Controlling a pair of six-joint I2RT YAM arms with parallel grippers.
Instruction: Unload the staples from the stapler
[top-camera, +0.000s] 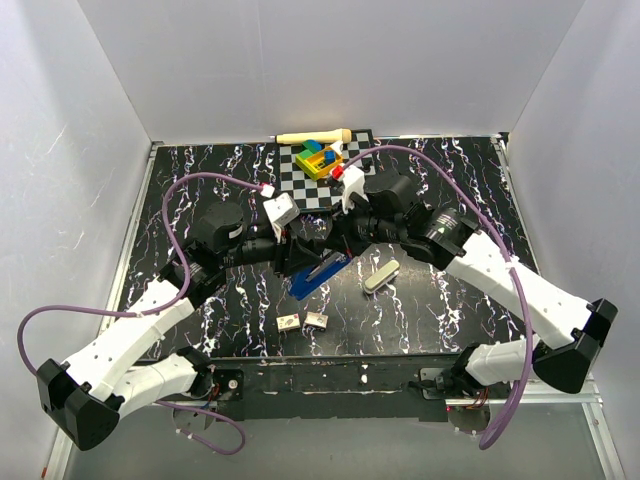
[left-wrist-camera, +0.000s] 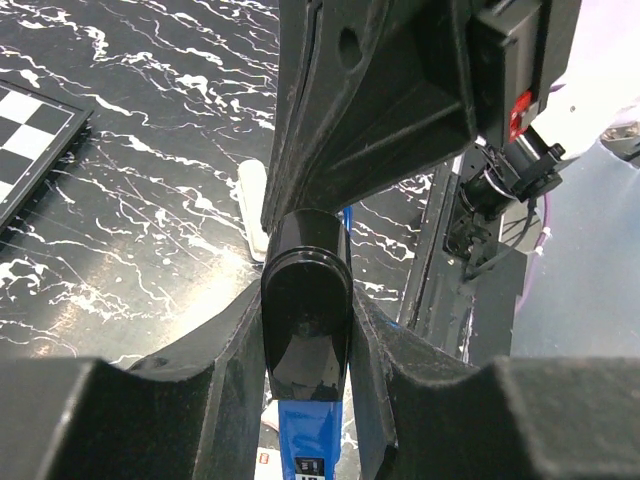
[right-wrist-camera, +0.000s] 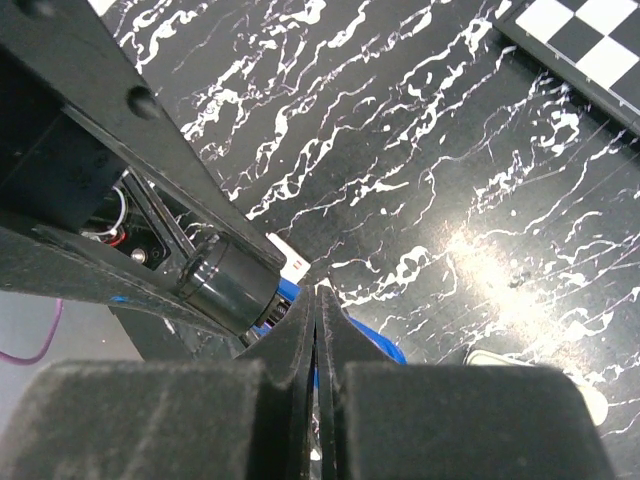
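Nearest you on the black marbled table (top-camera: 200, 180), a small box (top-camera: 289, 322) and a second small box (top-camera: 316, 319) lie just beside each other, a little in from the near edge. Just past them is the stapler (top-camera: 318, 275), held up in the air over the middle of the table, at a slant with its blue body showing from above and both of your arms converging on it. Your left gripper (left-wrist-camera: 306, 330) is clamped on the stapler's glossy black end: in the left wrist view a finger presses against each side of that end, and the blue body runs out below it. Your right gripper (right-wrist-camera: 318, 320) comes in from the opposite side, and its two fingers are pressed flat together with only a thin seam between them. Their tips sit right at the blue body, but you cannot tell from these views whether they pinch any part of it. Just to the right of the stapler, apart from it, a pale oblong piece (top-camera: 381, 277) lies flat on the table, clear of both grippers. Farther back, beyond the two wrists, a checkerboard (top-camera: 305, 190) lies against the far edge. A cluster of coloured blocks (top-camera: 318, 160) sits on it, yellow, green and blue. Behind them, a light wooden rod (top-camera: 312, 136) lies crosswise along the back of the board.
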